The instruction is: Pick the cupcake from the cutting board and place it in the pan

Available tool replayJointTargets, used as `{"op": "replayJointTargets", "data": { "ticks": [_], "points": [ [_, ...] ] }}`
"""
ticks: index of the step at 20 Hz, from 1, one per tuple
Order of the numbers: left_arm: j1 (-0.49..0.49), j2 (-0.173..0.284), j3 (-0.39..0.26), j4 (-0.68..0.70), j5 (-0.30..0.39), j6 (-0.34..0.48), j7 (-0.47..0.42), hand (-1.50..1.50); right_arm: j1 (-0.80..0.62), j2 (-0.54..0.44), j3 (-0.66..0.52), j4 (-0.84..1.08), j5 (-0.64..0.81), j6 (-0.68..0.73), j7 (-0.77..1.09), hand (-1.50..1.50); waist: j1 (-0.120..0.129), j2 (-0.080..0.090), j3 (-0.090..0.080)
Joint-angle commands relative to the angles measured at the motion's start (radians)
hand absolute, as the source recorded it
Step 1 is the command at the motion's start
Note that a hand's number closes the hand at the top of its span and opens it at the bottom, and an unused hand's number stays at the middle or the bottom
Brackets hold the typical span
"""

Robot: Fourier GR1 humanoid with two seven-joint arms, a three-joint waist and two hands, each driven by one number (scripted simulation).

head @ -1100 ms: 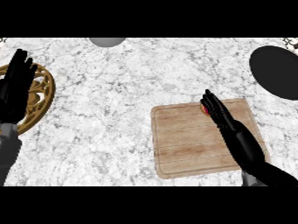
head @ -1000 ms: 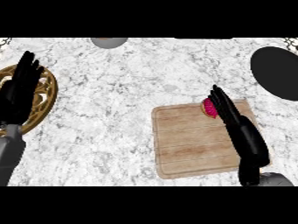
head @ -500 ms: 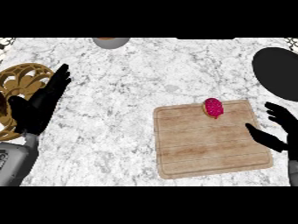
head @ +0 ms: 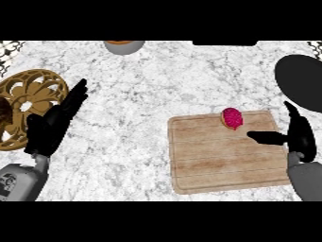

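Right hand [head: 297, 134] shifted inward, pink cupcake [head: 232, 117], grainy wooden cutting board [head: 223, 160]

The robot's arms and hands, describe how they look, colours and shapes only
Both the left hand and the right hand are matte black with slim, tapered fingers and a thumb. Each joins a smooth, rounded grey forearm; the left forearm carries a small dark marking. No cables show.

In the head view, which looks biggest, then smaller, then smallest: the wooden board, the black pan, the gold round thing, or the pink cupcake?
1. cutting board
2. gold trivet
3. black pan, cut off at the edge
4. cupcake
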Motion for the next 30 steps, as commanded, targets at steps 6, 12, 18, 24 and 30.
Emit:
{"op": "replayJointTargets", "data": {
  "ticks": [6, 12, 18, 24, 30],
  "points": [
    [-0.004, -0.012, 0.000, -0.012, -0.007, -0.013, 0.016, 0.00, -0.266, -0.111, 0.059, 0.064, -0.092, 0.530, 0.398, -1.50, 0.006, 0.004, 0.000],
    [0.044, -0.004, -0.016, -0.068, -0.030, -0.013, 0.013, 0.00, -0.443, -0.040, 0.043, 0.199, -0.242, 0.739, 0.586, -1.50, 0.022, 0.002, 0.001],
    [0.006, -0.040, -0.024, -0.070, -0.050, 0.014, 0.070, 0.00, -0.564, 0.041, 0.077, 0.384, -0.262, 0.739, 0.614, -1.50, 0.012, 0.004, 0.002],
    [0.030, 0.012, 0.043, -0.072, -0.004, -0.053, 0.066, 0.00, -0.614, 0.061, 0.105, 0.468, -0.247, 0.745, 0.637, -1.50, 0.001, 0.000, 0.002],
    [0.069, -0.051, 0.022, 0.006, -0.072, -0.022, -0.048, 0.00, -0.629, 0.073, 0.125, 0.485, -0.231, 0.742, 0.654, -1.50, -0.014, -0.001, 0.001]
  ]
}}
